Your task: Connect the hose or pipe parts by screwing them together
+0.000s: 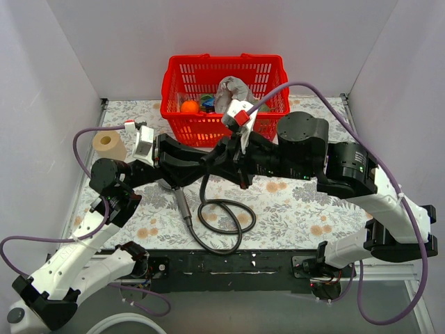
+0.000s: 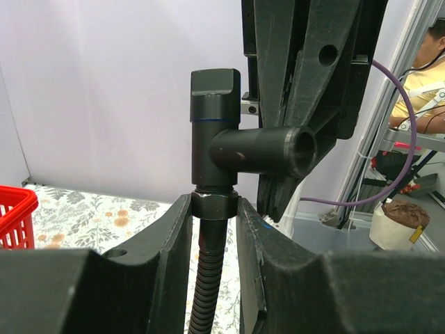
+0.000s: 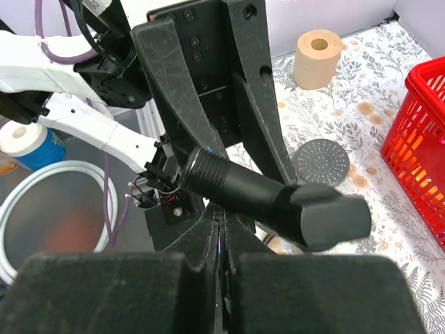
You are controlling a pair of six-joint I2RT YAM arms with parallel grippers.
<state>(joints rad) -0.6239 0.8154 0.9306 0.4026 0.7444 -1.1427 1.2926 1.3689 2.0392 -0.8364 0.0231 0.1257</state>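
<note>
Left gripper (image 2: 214, 203) clamps the shower hose (image 2: 204, 285) by its end nut (image 2: 214, 207) under a black angle valve (image 2: 221, 132), right gripper (image 3: 220, 226) pinched together just beside it.

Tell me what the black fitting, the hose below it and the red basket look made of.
Black fitting: probably metal, matte black coating; even dull sheen, crisp cut threads.
Hose: looks like dark spiral-wound metal, ribbed, faintly shiny; could be plastic.
Basket: red moulded plastic, glossy open lattice.
</note>
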